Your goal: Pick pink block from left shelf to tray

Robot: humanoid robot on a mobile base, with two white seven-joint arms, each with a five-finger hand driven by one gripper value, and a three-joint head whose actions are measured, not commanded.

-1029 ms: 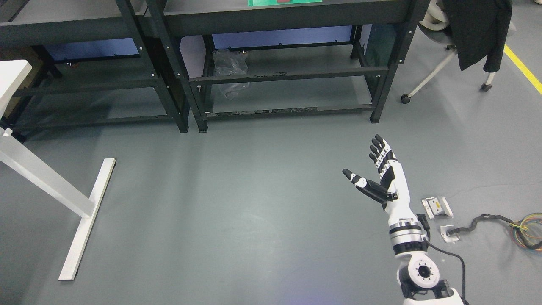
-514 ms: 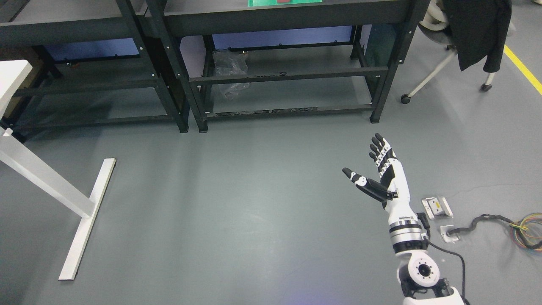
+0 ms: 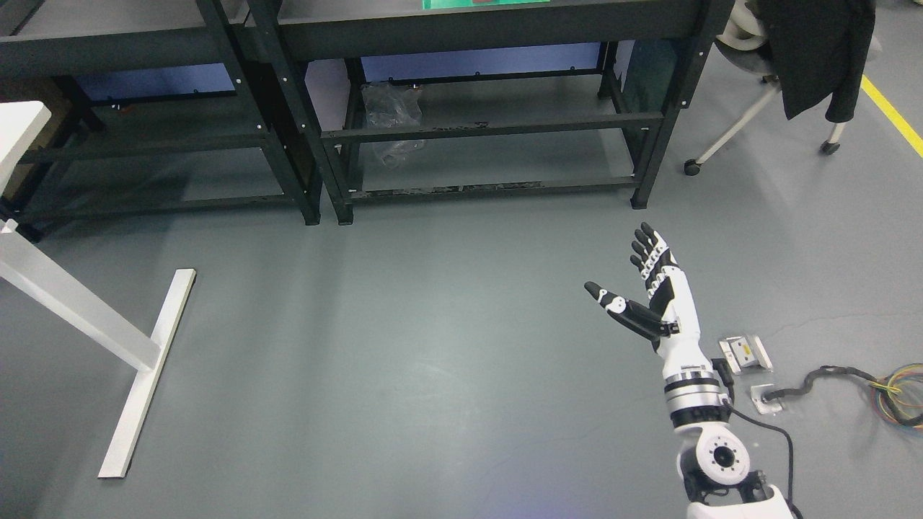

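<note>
My right hand (image 3: pixel 634 277) is raised over the bare floor at the lower right, palm facing left, fingers (image 3: pixel 647 249) stretched and thumb spread, holding nothing. Two dark metal shelf units stand ahead: the left shelf (image 3: pixel 130 50) and the right shelf (image 3: pixel 476 29). At the top edge, on the right shelf's upper board, a green tray (image 3: pixel 483 3) shows as a thin strip with a sliver of something reddish on it. No pink block is visible. My left arm is out of the picture.
A white table leg and foot (image 3: pixel 144 360) stand at the left. An office chair (image 3: pixel 786 65) draped with a black jacket is at the upper right. Cables (image 3: pixel 865 382) and small metal plates (image 3: pixel 746 353) lie on the floor by my right arm. A crumpled plastic bag (image 3: pixel 393 115) sits under the right shelf.
My right hand has risen slightly and drifted a little forward, still open. The whole picture has shifted slightly, so the camera moved a bit.
</note>
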